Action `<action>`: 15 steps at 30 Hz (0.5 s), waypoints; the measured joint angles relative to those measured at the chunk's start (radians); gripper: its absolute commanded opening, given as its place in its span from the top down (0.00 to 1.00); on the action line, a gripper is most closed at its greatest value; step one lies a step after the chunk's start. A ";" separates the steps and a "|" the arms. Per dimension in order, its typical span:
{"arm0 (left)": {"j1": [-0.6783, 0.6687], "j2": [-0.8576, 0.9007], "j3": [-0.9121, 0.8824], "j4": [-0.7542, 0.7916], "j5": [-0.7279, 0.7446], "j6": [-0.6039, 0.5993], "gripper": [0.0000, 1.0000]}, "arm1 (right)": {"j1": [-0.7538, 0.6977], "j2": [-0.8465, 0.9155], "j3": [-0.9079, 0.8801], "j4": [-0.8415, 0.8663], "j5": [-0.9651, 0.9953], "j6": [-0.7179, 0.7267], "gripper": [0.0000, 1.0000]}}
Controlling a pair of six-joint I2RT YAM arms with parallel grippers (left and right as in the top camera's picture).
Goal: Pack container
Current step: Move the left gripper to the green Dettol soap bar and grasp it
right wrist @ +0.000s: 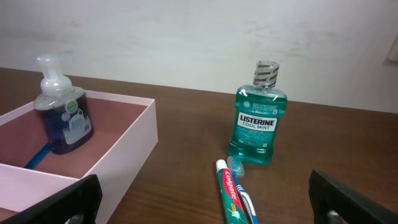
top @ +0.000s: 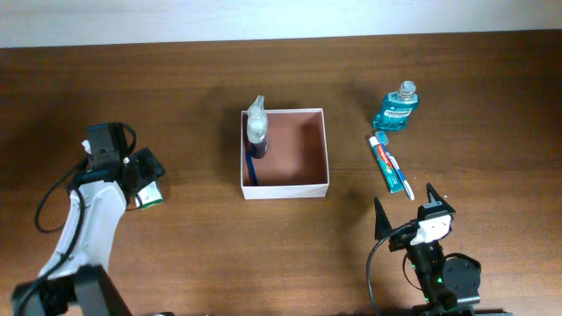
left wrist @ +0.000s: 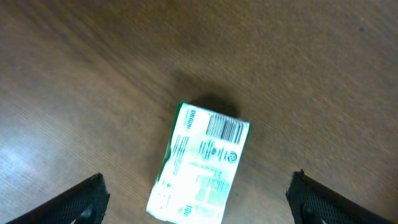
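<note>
The container (top: 316, 187) is a square white-walled box with a reddish-brown inside at the table's middle; it also shows in the right wrist view (right wrist: 124, 146). Inside, at its left wall, stands a pump bottle of blue liquid (top: 256, 133) (right wrist: 62, 115) beside a blue stick. A small green-and-white box (top: 149, 195) (left wrist: 199, 165) lies on the table at the left. My left gripper (left wrist: 198, 205) is open right above it, fingers either side, not touching. My right gripper (top: 408, 211) (right wrist: 205, 208) is open and empty near the front edge.
A teal mouthwash bottle (top: 397, 107) (right wrist: 257, 121) stands right of the container. A red-and-green toothpaste tube (top: 385, 162) (right wrist: 231, 196) and a blue toothbrush (top: 401, 180) (right wrist: 245, 199) lie in front of it, between the bottle and my right gripper.
</note>
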 measured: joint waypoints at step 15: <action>0.000 0.204 -0.003 0.034 0.010 0.018 0.70 | 0.000 0.000 0.000 0.000 0.000 0.000 0.01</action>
